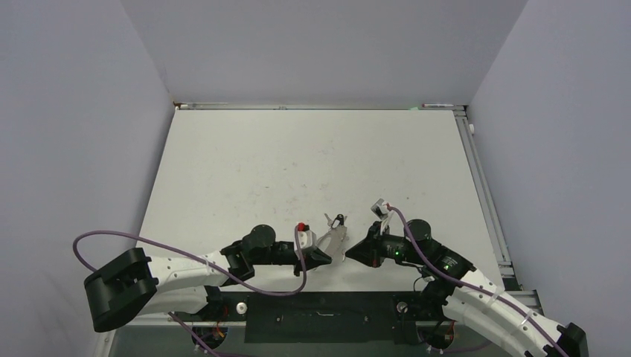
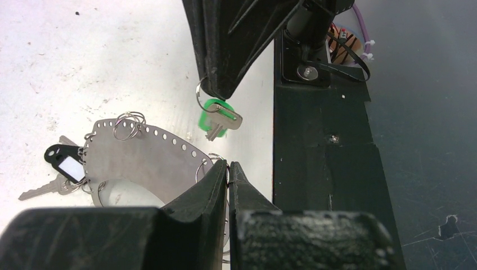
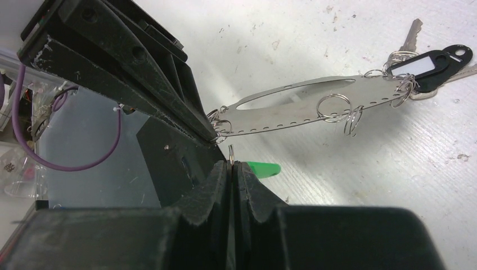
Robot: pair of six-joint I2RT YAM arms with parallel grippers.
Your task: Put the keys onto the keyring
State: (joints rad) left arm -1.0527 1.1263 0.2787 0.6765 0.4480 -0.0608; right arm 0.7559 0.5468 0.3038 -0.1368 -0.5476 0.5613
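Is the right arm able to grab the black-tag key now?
Probably not yet: the right gripper is shut on the ring of the green key, though nothing blocks the black-tag key.

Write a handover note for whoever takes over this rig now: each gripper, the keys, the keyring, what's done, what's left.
Left gripper: shut on one end of the flat perforated silver metal oval keyring.
Right gripper: shut on the small wire ring of the green-headed silver key, close to that end.
Done: silver keys with a black tag hang at the keyring's far end.
Left: attach the green key.
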